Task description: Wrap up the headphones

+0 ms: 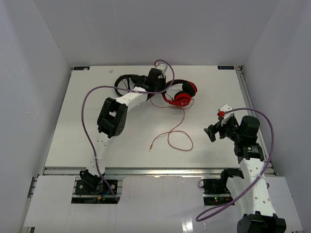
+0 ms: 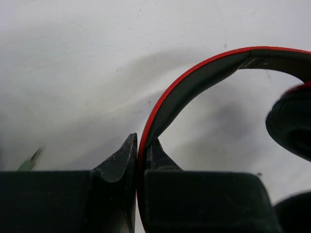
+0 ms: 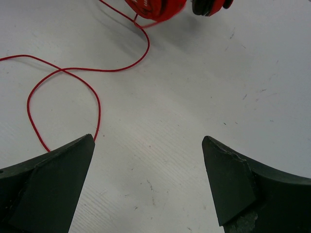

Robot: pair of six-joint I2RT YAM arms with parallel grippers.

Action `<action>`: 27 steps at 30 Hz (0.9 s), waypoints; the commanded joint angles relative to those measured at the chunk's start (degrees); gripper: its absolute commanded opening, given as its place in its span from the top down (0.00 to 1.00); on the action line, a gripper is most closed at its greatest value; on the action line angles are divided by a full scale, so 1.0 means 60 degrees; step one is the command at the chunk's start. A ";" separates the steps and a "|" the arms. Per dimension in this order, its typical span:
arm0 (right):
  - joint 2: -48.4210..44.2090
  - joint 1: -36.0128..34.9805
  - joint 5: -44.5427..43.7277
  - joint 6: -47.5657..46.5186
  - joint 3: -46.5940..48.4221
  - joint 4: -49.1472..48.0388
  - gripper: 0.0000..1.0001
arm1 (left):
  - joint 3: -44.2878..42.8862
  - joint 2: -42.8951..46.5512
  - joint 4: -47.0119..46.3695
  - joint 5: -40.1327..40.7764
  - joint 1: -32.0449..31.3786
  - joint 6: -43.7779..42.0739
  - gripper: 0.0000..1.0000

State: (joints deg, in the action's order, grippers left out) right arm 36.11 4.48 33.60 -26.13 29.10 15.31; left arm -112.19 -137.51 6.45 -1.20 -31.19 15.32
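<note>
The red headphones (image 1: 182,97) lie at the back middle of the white table (image 1: 73,136), earcups to the right. My left gripper (image 1: 163,86) is shut on their red and black headband (image 2: 194,73), pinched between the fingertips of this gripper (image 2: 141,148); a black ear pad (image 2: 291,126) shows at the right. The thin red cable (image 1: 181,141) runs toward the near side, forms a loop and ends at a plug (image 1: 151,148). My right gripper (image 1: 212,132) is open and empty, right of the loop. Its wrist view shows this gripper (image 3: 148,145) with jaws wide apart, the cable (image 3: 97,70) at the left fingertip, and the earcups (image 3: 155,7).
Black headphones (image 1: 127,81) lie just left of the red ones, under my left arm. White walls (image 1: 34,73) close in the table on three sides. A small blurred green thing (image 2: 29,162) shows at the left in the left wrist view.
</note>
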 commanded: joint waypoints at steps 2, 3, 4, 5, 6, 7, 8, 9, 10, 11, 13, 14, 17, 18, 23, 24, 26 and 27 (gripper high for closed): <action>0.0051 0.0042 0.1821 -0.0717 0.0461 0.1305 0.02 | 0.3456 0.5361 -0.1598 0.1152 0.0032 0.1525 1.00; 0.0340 0.0032 0.2216 -0.0885 0.0881 0.1766 0.02 | 0.4354 0.6064 -0.1504 0.1713 -0.0033 0.1703 1.00; 0.0519 0.0022 0.2705 -0.1049 0.1129 0.2066 0.01 | 0.4782 0.6787 -0.1346 0.2970 -0.0265 0.1930 1.00; 0.0756 0.0009 0.3136 -0.1214 0.1449 0.2432 0.01 | 0.5206 0.7470 -0.1246 0.4045 -0.0493 0.2092 1.00; 0.1088 -0.0005 0.3478 -0.1381 0.1897 0.2916 0.01 | 0.5748 0.8101 -0.1231 0.4731 -0.0675 0.2166 1.00; 0.1421 -0.0031 0.3834 -0.1504 0.2338 0.3333 0.01 | 0.6185 0.8653 -0.1191 0.5397 -0.0868 0.2250 1.00; 0.1756 -0.0070 0.4208 -0.1574 0.2772 0.3670 0.01 | 0.6494 0.9109 -0.1123 0.6038 -0.1075 0.2349 1.00; 0.2087 -0.0135 0.4468 -0.1599 0.2993 0.3813 0.02 | 0.6604 0.9331 -0.0764 0.6405 -0.1211 0.2657 1.00; 0.2308 -0.0211 0.4778 -0.1725 0.3339 0.3901 0.02 | 0.6628 0.9618 -0.0395 0.6628 -0.1298 0.2969 1.00; 0.2478 -0.0299 0.5137 -0.1890 0.3706 0.3946 0.03 | 0.6547 0.9886 -0.0079 0.6708 -0.1347 0.3190 1.00; 0.2739 -0.0424 0.6256 -0.2716 0.4103 0.4211 0.04 | 0.6127 1.0117 0.0326 0.6618 -0.1430 0.3297 1.00; 0.2758 -0.0472 0.6815 -0.3685 0.4161 0.4510 0.05 | 0.5898 1.0174 0.0461 0.6511 -0.1456 0.3310 1.00; 0.2516 -0.1189 0.7183 -0.4881 0.3821 0.3056 0.08 | 0.5076 1.0236 0.0902 0.6006 -0.1514 0.3391 1.00; 0.2401 -0.1568 0.6884 -0.4070 0.3658 0.1792 0.08 | 0.4842 1.0212 0.1100 0.5831 -0.1533 0.3507 1.00; 0.3125 -0.2602 0.6349 -0.1630 0.3764 -0.0121 0.10 | 0.3988 1.0068 0.1549 0.5344 -0.1594 0.4025 1.00; 0.3269 -0.2958 0.6021 -0.1351 0.3770 -0.0315 0.10 | 0.3857 1.0020 0.1633 0.5247 -0.1610 0.4155 1.00; 0.3474 -0.3414 0.5319 -0.0015 0.3391 -0.1543 0.10 | 0.3608 0.9887 0.1705 0.5095 -0.1637 0.4378 1.00; 0.3622 -0.3603 0.4959 0.0668 0.3173 -0.2278 0.10 | 0.3464 0.9817 0.1729 0.5040 -0.1646 0.4455 1.00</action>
State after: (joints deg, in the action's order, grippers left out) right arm 55.16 -12.24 69.72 -37.32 50.41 18.62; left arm -85.64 -78.67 17.66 31.66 -40.65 36.81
